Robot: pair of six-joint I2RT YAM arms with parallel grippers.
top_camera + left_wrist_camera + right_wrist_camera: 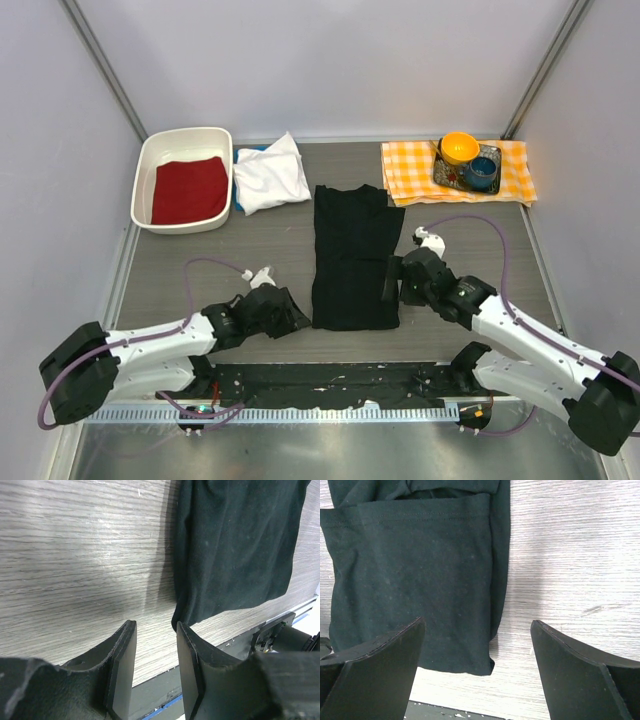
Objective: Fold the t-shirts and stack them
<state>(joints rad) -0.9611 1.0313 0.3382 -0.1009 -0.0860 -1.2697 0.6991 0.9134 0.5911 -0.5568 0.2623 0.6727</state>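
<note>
Folding half done | black t-shirt (352, 258) mid-tabletop (250, 240), folded into a long strip, cross-fold left | white t-shirt (270, 173) folded at back left, unstacked | left hand (155, 624) narrow, empty, near-left corner | right hand (477, 621) wide, empty, near-right corner
</note>
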